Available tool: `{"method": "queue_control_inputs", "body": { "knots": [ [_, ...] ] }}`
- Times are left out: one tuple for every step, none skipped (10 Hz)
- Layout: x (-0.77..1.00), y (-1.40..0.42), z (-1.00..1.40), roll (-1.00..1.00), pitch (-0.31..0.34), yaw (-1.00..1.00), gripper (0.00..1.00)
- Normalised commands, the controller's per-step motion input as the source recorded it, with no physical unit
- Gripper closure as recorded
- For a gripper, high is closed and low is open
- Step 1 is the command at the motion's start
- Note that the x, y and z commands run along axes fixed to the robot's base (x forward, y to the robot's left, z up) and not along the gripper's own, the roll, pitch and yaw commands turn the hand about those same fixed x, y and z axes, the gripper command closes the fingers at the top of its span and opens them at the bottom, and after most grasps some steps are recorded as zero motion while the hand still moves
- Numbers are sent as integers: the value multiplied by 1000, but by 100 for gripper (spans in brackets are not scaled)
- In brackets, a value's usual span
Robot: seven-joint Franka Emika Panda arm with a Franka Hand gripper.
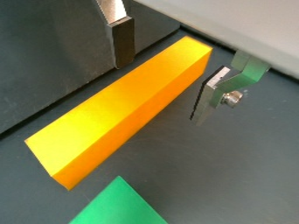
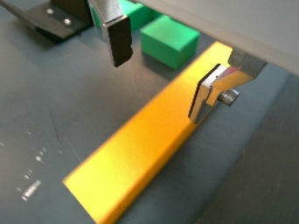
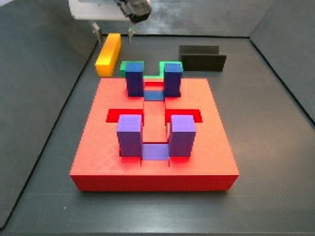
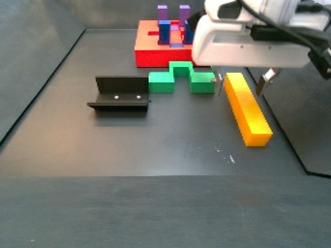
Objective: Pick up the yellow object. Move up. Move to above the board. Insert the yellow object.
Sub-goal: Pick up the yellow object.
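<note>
**Open jaws straddle yellow bar on grey floor**

Jaws stand released, one silver finger [image 1: 121, 39] on each side of the yellow object [image 1: 117, 109], with clear gaps visible between the dark pads and the bar's orange sides in one wrist view. The gripper [image 2: 163, 66] is positioned over the middle of the bar, the second finger [image 2: 212, 89] hanging just off the bar's edge without touching it. The yellow object [image 2: 146, 153] lies flat on the dark grey floor [image 2: 47, 131], yellow face up.

In a side view the gripper [image 4: 265, 73] sits beneath the white body of the arm [image 4: 253, 44], low over the middle of the yellow object [image 4: 246, 108], which runs lengthwise toward the near edge of the floor. A green block [image 4: 181, 76] rests on the floor just left of the far end, apart from the bar, and the fixture [image 4: 120, 95] stands further left.

The board [image 3: 154, 152], a red slab, lies well apart from the bar in a side view, carrying purple [image 3: 132, 136] and blue [image 3: 154, 149] blocks. The yellow object [image 3: 110, 53] lies beyond the board's far left corner, with the gripper [image 3: 127, 30] above it. A black block [image 3: 202, 58] sits at the far right.
</note>
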Motion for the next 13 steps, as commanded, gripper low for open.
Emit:
{"method": "queue_control_inputs", "body": {
  "knots": [
    [-297, 37, -146, -29, -121, 0, 0],
    [-220, 31, -137, -43, -140, 0, 0],
    [-123, 20, -180, -46, -141, 0, 0],
    [-180, 29, -231, -53, -163, 0, 0],
    [-134, 40, -246, -67, -159, 0, 0],
    [0, 63, -234, -57, -94, 0, 0],
    [0, 106, -257, -43, -39, 0, 0],
    [71, 129, -257, -47, 0, 0, 0],
    [31, 0, -240, -20, 0, 0, 0],
    [0, 0, -229, -26, -21, 0, 0],
    [9, 0, -240, -34, -33, 0, 0],
    [0, -6, -206, -39, -39, 0, 0],
    [0, 0, -114, -17, -27, 0, 0]
  ]
}}
